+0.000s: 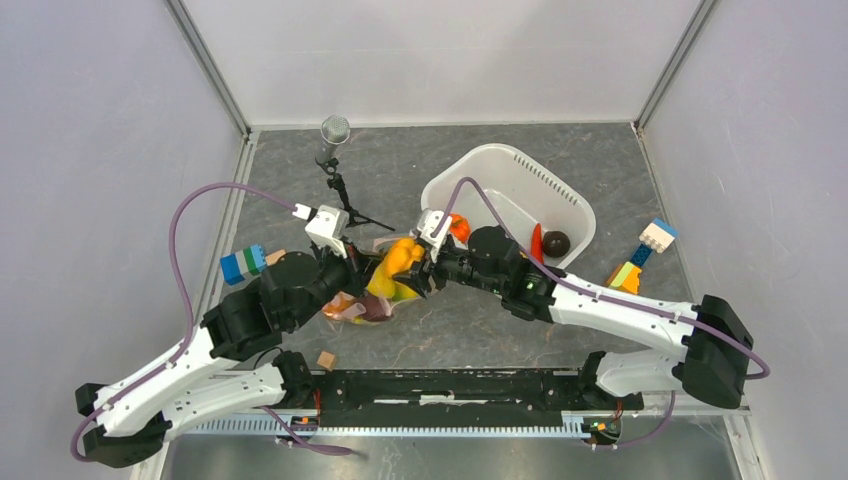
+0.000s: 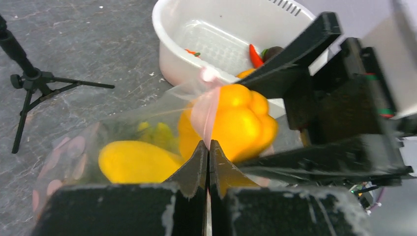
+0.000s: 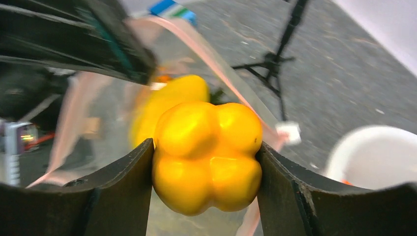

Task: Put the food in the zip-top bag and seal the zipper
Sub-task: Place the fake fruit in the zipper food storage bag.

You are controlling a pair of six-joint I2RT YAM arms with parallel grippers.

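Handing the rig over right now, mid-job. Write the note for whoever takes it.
Left gripper: shut on the zipper edge of the bag.
Right gripper: shut on a yellow pepper at the bag mouth, not released.
Done: yellow pieces are inside the bag.
Left to do: drop the pepper in, move the red and dark pieces from the tub, seal the zipper.

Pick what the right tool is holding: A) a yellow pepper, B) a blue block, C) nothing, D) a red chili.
A: the right tool is shut on the yellow pepper, with one finger pressed against each side.
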